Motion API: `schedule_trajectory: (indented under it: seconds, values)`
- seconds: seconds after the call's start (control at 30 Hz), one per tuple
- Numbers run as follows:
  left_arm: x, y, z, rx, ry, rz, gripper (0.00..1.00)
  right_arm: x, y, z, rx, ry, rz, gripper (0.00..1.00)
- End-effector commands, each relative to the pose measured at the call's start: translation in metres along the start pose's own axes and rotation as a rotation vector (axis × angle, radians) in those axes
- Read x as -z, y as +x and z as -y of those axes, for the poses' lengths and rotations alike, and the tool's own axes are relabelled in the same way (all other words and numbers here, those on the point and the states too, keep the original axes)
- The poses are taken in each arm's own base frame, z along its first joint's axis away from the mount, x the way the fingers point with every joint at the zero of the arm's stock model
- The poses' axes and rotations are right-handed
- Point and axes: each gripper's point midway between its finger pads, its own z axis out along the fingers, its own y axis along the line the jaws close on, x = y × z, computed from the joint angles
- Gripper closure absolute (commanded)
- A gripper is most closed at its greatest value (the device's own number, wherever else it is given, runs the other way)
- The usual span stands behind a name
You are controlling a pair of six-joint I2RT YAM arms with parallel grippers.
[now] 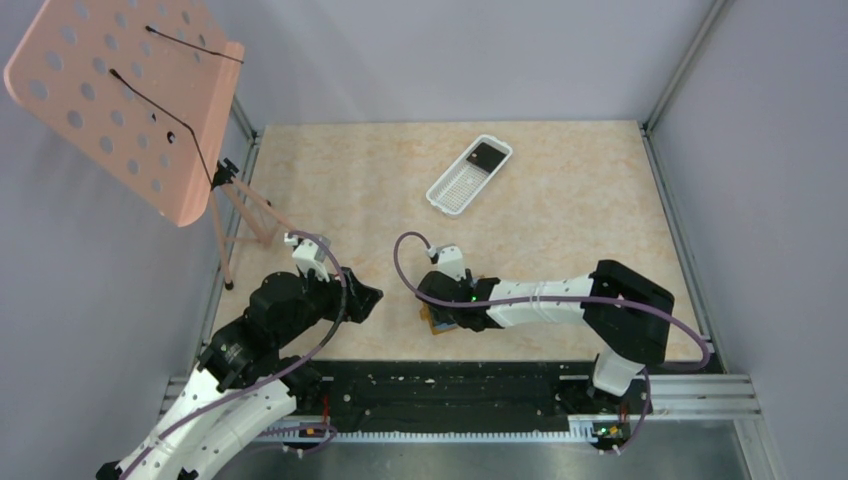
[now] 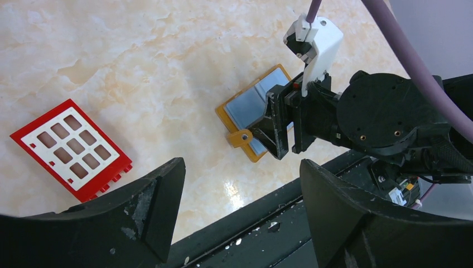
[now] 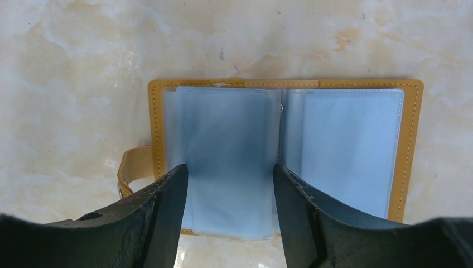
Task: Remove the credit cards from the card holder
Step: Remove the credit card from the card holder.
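The tan card holder (image 3: 410,134) lies open and flat on the marble table, its strap tab (image 3: 129,167) at the left. Pale blue-grey panels fill both halves, and I cannot tell cards from sleeves. My right gripper (image 3: 230,173) is open just above it, with its fingers on either side of the left panel (image 3: 228,134) at its near edge. In the top view the holder (image 1: 435,325) peeks out under the right gripper (image 1: 447,316). In the left wrist view the holder (image 2: 245,106) sits under the right gripper (image 2: 290,139). My left gripper (image 2: 241,164) is open and empty, left of the holder.
A red frame with a white grid (image 2: 70,148) lies on the table left of the holder. A white slotted tray (image 1: 456,190) holding a dark item (image 1: 487,154) sits at the back. A pink perforated stand (image 1: 130,90) rises at far left. The black rail (image 1: 450,385) runs along the near edge.
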Motion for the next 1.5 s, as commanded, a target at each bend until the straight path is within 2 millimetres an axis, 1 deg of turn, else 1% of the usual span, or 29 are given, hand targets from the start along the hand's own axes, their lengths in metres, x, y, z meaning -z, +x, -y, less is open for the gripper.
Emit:
schedule_trajectory:
  seconds: [0.0,0.07,0.27,0.4,0.6,1.0,1.17,1.3,1.47]
  values:
    - [-0.001,-0.007,0.001,-0.006,0.005,0.039,0.2,0.001,-0.006,-0.007,0.027,0.031,0.024,0.41]
    - [-0.002,-0.007,0.001,-0.007,0.004,0.038,0.2,0.003,-0.008,-0.009,0.025,0.027,0.029,0.41]
    - [-0.001,-0.007,0.0,-0.006,0.004,0.041,0.2,0.016,-0.023,-0.018,0.009,-0.011,0.061,0.41]
    - [0.0,-0.007,0.0,-0.007,0.004,0.042,0.2,0.02,-0.025,-0.025,0.005,-0.04,0.062,0.41]
    - [0.001,-0.009,0.001,-0.006,0.008,0.052,0.2,0.018,-0.023,-0.028,0.012,-0.034,0.062,0.4]
    - [0.003,-0.01,0.001,-0.004,0.011,0.061,0.2,0.004,-0.006,-0.023,0.068,0.035,0.033,0.39]
    - [0.003,-0.01,0.001,-0.004,0.011,0.064,0.2,0.0,0.0,-0.017,0.085,0.072,0.02,0.4]
    - [0.003,-0.011,0.001,-0.002,0.011,0.066,0.2,-0.001,0.002,-0.016,0.08,0.074,0.018,0.44]
    - [0.003,-0.01,0.001,-0.002,0.009,0.066,0.2,-0.001,0.0,-0.018,0.068,0.06,0.027,0.56]
